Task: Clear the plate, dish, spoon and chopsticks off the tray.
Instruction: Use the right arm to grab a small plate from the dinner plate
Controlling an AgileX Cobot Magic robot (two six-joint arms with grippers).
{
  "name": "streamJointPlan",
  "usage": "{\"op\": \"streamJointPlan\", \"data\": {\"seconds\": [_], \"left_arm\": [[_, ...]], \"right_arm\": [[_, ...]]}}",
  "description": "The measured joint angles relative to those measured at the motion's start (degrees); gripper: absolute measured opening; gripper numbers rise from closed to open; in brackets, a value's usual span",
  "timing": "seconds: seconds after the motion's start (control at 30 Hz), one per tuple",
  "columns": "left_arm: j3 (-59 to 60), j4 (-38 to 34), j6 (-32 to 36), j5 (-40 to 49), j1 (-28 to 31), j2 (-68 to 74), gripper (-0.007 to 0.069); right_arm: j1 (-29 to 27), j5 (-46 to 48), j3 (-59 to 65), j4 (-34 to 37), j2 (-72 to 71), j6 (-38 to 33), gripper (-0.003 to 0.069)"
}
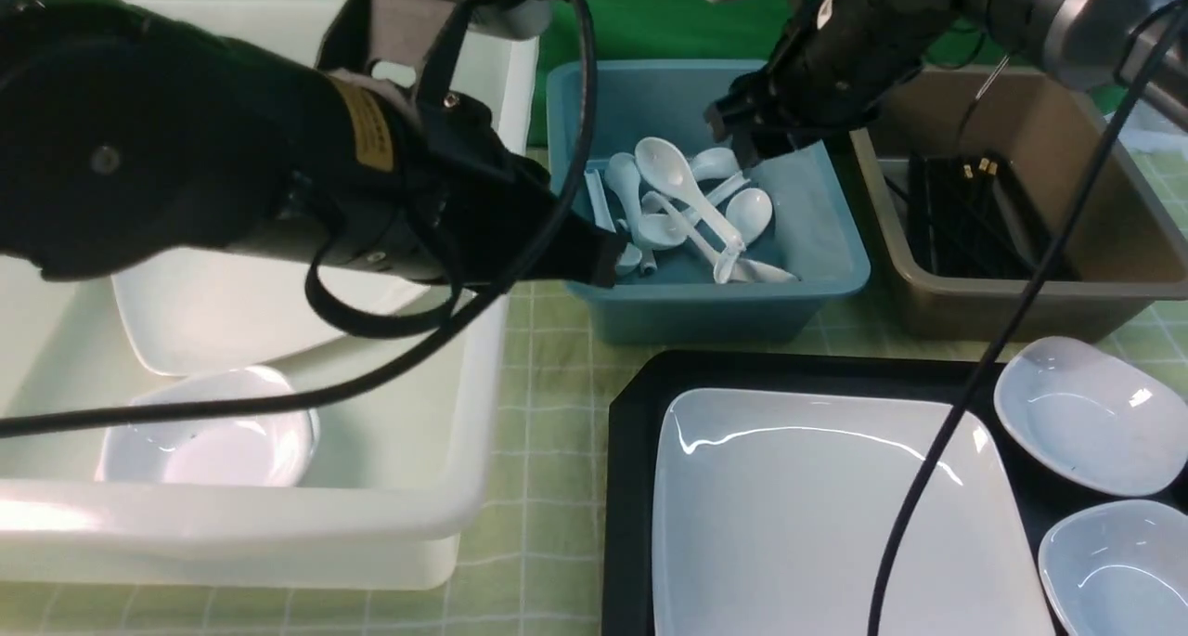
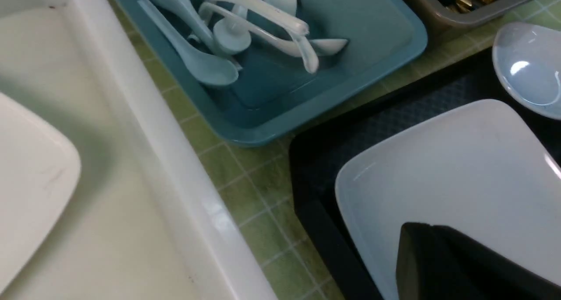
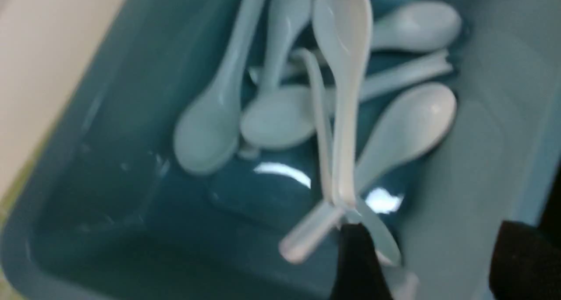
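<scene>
On the tray [image 1: 631, 432] sit one plate [image 1: 817, 506] and two dishes [image 1: 1086, 413] [image 1: 1114, 562], while beyond it about seven spoons [image 1: 691, 211] lie in one blue tub [image 1: 705, 311] under the right gripper [image 3: 431, 230], jaws apart and empty, and the left gripper [image 1: 599, 257], closed on nothing, hangs beside that tub.

A staged test lab, shown by green backdrop [image 1: 650, 14], blue tub [image 1: 724, 316], brown tub [image 1: 1021, 316] and checked cloth [image 1: 548, 385].
</scene>
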Motion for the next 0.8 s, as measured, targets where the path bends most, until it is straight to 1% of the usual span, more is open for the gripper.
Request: {"op": "streamJointPlan", "data": {"seconds": [0.03, 0.07, 0.1, 0.13, 0.17, 0.23, 0.27, 0.33, 0.37, 0.4, 0.47, 0.53, 0.57, 0.63, 0.67, 0.73, 0.8], "left_arm": [[0.0, 0.0, 0.0, 0.0, 0.0, 0.0, 0.0001], [0.0, 0.1, -0.4, 0.9, 1.7, 0.0, 0.0001], [0.0, 0.2, -0.4, 1.7, 2.6, 0.0, 0.0001], [0.0, 0.1, -0.4, 2.0, 2.9, 0.0, 0.0001], [0.0, 0.0, -0.3, 3.9, 4.5, 0.0, 0.0001], [0.0, -0.2, 0.4, 5.4, 5.5, 0.0, 0.0001], [0.0, -0.4, 1.2, 6.3, 6.1, 0.0, 0.0001], [0.0, -1.0, 3.0, 7.6, 6.4, 0.0, 0.0001], [0.0, -2.0, 4.4, 7.9, 6.6, 0.0, 0.0001], [0.0, -2.7, 5.5, 8.0, 6.6, 0.0, 0.0001], [0.0, -5.2, 8.4, 8.0, 6.6, 0.0, 0.0001], [0.0, -6.5, 9.2, 8.0, 6.6, 0.0, 0.0001], [0.0, -8.5, 10.6, 7.9, 6.6, 0.0, 0.0001], [0.0, -11.1, 11.8, 7.5, 6.6, 0.0, 0.0001], [0.0, -12.0, 12.9, 7.2, 6.6, 0.0, 0.0001], [0.2, -14.2, 14.9, 6.5, 6.6, 0.0, 0.0001], [1.3, -17.2, 18.4, 4.3, 6.6, 0.0, 0.0001]], "right_arm": [[0.0, 1.8, -0.2, -0.5, -0.2, 0.0, 0.0399], [-0.1, 7.8, 0.1, -4.5, -2.7, -0.5, 0.0298], [-0.6, 10.0, 1.5, -6.6, -5.4, -0.5, 0.0181], [-0.8, 10.4, 1.9, -6.8, -6.5, -0.5, 0.0165], [-1.9, 10.6, 5.4, -7.2, -11.1, -0.3, 0.0082], [-3.5, 10.7, 10.4, -6.1, -16.2, 0.1, 0.0046], [-4.9, 10.7, 15.0, -4.8, -19.5, 0.4, 0.0038], [-6.8, 10.7, 22.2, -3.7, -25.3, 1.0, 0.0041], [-7.7, 10.6, 30.1, -3.5, -29.4, 1.9, 0.0061], [-8.0, 10.6, 33.2, -3.4, -31.5, 2.2, 0.0082], [-8.2, 10.3, 43.5, -3.1, -36.2, 2.3, 0.0167], [-8.0, 10.1, 49.5, -2.8, -38.2, 2.0, 0.0240], [-7.4, 8.8, 56.1, -2.6, -40.8, 1.8, 0.0335], [-6.3, 5.0, 65.5, -2.5, -43.2, 1.4, 0.0473], [-6.0, 3.8, 68.1, -2.4, -43.6, 1.4, 0.0511], [-5.9, 1.0, 72.3, -2.5, -44.1, 1.4, 0.0558], [-5.9, -1.9, 76.5, -3.2, -44.1, 1.4, 0.0565]]}}
